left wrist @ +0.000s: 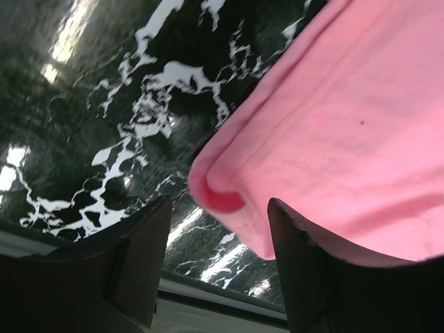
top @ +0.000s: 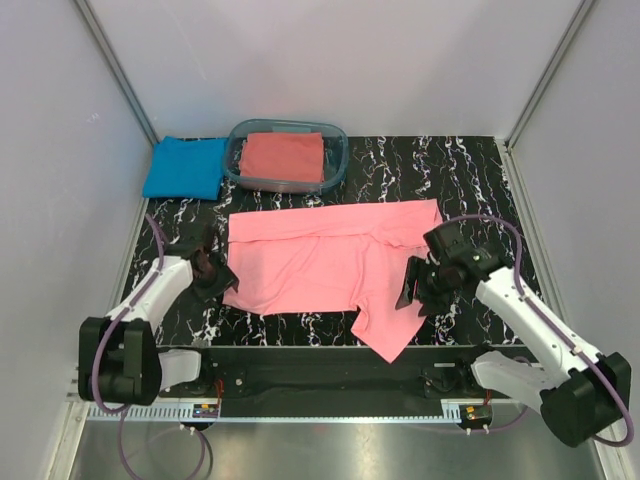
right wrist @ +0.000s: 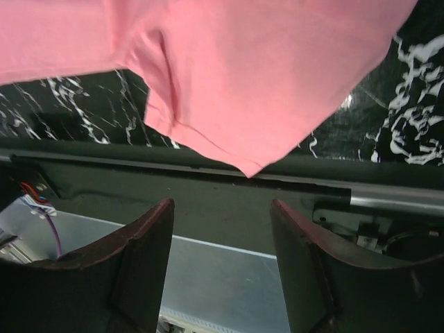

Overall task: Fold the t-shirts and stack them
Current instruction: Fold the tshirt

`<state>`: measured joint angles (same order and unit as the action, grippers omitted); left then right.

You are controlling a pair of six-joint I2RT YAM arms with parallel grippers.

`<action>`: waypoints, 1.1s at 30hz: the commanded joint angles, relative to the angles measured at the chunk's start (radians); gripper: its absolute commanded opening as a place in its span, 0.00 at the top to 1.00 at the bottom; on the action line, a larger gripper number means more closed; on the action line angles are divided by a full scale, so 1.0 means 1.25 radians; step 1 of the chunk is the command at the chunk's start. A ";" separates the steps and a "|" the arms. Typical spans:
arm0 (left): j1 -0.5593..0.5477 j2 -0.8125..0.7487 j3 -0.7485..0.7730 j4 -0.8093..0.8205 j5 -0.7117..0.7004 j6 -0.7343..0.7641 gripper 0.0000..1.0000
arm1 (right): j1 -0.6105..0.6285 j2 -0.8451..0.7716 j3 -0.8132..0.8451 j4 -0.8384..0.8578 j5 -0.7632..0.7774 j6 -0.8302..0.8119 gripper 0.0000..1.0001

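Observation:
A light pink t-shirt (top: pixel 320 262) lies spread across the middle of the black marbled table, with one sleeve (top: pixel 385 335) reaching the near edge. My left gripper (top: pixel 216 272) is at the shirt's left edge. In the left wrist view its jaws (left wrist: pixel 220 202) stand open, and a rolled pink hem (left wrist: pixel 229 198) lies between the fingertips. My right gripper (top: pixel 411 288) hovers over the shirt's right side, above the sleeve, open (right wrist: pixel 222 202) with nothing between its fingers. The pink sleeve corner (right wrist: pixel 246 163) shows just beyond them. A folded bright blue t-shirt (top: pixel 185 167) lies at the back left. A folded coral-red t-shirt (top: pixel 284 157) rests in a tub.
The clear bluish plastic tub (top: pixel 338 150) stands at the back centre, next to the blue shirt. Grey walls close in the left, right and back. A black rail (right wrist: pixel 208 201) with cables runs along the table's near edge.

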<state>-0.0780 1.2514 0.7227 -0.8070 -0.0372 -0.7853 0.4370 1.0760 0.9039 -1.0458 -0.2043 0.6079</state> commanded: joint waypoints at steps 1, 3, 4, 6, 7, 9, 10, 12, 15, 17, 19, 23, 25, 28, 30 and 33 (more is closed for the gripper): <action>-0.003 -0.066 -0.021 -0.028 -0.027 -0.065 0.37 | 0.050 -0.035 -0.060 -0.020 -0.022 0.069 0.35; -0.003 -0.105 -0.027 -0.049 -0.041 -0.075 0.36 | 0.093 -0.058 -0.089 -0.025 -0.013 0.099 0.34; -0.004 -0.117 -0.027 -0.053 -0.045 -0.076 0.36 | 0.101 -0.058 -0.101 -0.021 -0.021 0.105 0.33; -0.003 -0.147 -0.030 -0.061 -0.046 -0.074 0.35 | 0.126 -0.046 -0.143 0.000 -0.049 0.116 0.33; -0.004 -0.154 -0.033 -0.060 -0.041 -0.074 0.35 | 0.140 -0.039 -0.152 0.023 -0.049 0.122 0.33; -0.003 -0.163 -0.049 -0.053 -0.019 -0.075 0.35 | 0.174 -0.015 -0.176 0.047 -0.040 0.150 0.33; -0.004 -0.164 -0.055 -0.048 -0.011 -0.076 0.35 | 0.193 -0.009 -0.183 0.076 -0.038 0.158 0.33; -0.004 -0.164 -0.069 -0.034 0.012 -0.079 0.36 | 0.200 0.002 -0.211 0.114 -0.037 0.185 0.35; -0.003 -0.170 -0.079 -0.016 0.026 -0.066 0.37 | 0.209 -0.019 -0.248 0.182 0.009 0.231 0.38; -0.003 -0.174 -0.080 -0.002 0.044 -0.058 0.37 | 0.212 -0.057 -0.287 0.233 0.042 0.258 0.45; -0.004 -0.178 -0.077 0.003 0.053 -0.048 0.37 | 0.212 -0.068 -0.319 0.274 0.060 0.292 0.59; -0.004 -0.172 -0.071 0.011 0.062 -0.043 0.38 | 0.225 -0.042 -0.389 0.326 0.058 0.295 0.66; -0.004 -0.169 -0.069 0.017 0.063 -0.042 0.38 | 0.231 -0.039 -0.393 0.338 0.066 0.289 0.65; -0.004 -0.161 -0.069 0.025 0.069 -0.041 0.38 | 0.237 -0.026 -0.391 0.338 0.074 0.293 0.64; -0.004 -0.152 -0.066 0.026 0.071 -0.042 0.38 | 0.244 -0.013 -0.382 0.335 0.075 0.297 0.61; -0.004 -0.147 -0.059 0.031 0.071 -0.041 0.38 | 0.253 0.028 -0.377 0.351 0.062 0.304 0.55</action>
<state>-0.0788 1.0626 0.6250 -0.8043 0.0280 -0.8459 0.7334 1.0752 0.4053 -0.6487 -0.1471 0.9630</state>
